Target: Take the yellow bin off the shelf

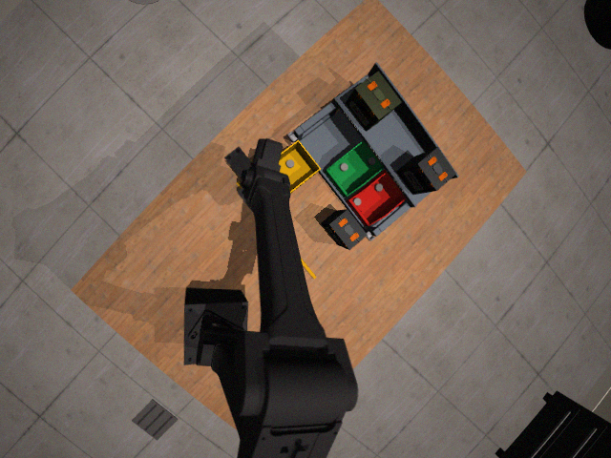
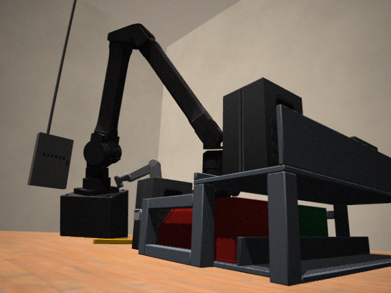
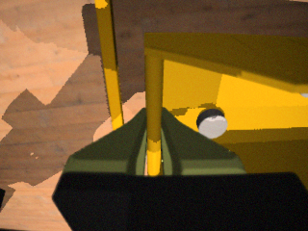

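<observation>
The yellow open bin (image 1: 306, 171) (image 3: 269, 113) is off the shelf (image 1: 321, 137) (image 2: 282, 220), just in front of its lower deck. It looks about upright, open side up. Whether it touches the table cannot be told; the exterior view does not show it. A round grey part (image 1: 289, 163) (image 3: 213, 126) is inside, and a sliver of another grey thing shows at the wrist view's right edge. My gripper (image 3: 153, 115) is shut on the bin's thin wall, which runs between the fingertips. In the top view the arm hides the fingers and the bin's near side.
A green bin (image 1: 352, 170) and a red bin (image 1: 377, 199) (image 2: 239, 214) stand on the lower deck. A dark case (image 1: 349, 230) stands by the shelf's front corner; two more cases stand on the upper deck. Yellow strips (image 1: 308, 268) (image 2: 112, 241) (image 3: 111, 67) lie on the table.
</observation>
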Robot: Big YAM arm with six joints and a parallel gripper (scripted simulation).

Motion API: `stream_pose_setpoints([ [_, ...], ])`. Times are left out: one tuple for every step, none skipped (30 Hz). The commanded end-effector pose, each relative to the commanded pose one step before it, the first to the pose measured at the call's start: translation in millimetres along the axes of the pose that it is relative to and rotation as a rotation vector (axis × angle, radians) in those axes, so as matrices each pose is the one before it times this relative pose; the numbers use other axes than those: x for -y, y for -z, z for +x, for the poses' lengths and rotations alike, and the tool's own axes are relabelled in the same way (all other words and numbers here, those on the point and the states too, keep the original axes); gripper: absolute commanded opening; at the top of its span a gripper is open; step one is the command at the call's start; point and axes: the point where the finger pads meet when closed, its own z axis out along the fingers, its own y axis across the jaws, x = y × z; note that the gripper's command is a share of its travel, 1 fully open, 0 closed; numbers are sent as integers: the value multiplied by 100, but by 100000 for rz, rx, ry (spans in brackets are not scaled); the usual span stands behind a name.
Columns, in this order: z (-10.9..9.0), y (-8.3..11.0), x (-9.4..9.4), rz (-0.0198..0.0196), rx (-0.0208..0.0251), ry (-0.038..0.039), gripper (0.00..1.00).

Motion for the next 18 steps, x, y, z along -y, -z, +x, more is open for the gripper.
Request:
stream_pose_setpoints([
  [-127, -217, 1003, 2173, 631, -126, 0],
  [5, 105, 59, 307, 225, -96, 0],
  [-2, 131, 72, 365, 268, -103, 0],
  [11, 32, 8, 145, 107, -28, 0],
  [34, -124, -92, -203, -148, 85, 0],
  [53, -257, -173, -500, -365, 174, 0],
  [66, -295, -193, -584, -428, 180, 0],
  [59, -203, -127, -376, -277, 91, 0],
  [32, -15, -3, 47, 31, -53, 0],
  [1, 162, 109, 446, 323, -167, 0],
  [-17, 211, 133, 554, 403, -171, 0],
  [-8, 87, 45, 275, 203, -48, 0],
  [0, 0, 0, 0, 0, 0, 0],
  [0, 0, 0, 0, 0, 0, 0],
  [-346, 60, 250, 491, 393, 235, 0],
  [111, -343, -199, -686, -510, 102, 0],
  [117, -338, -189, -674, -502, 70, 0],
  [90, -182, -80, -320, -244, -48, 0],
])
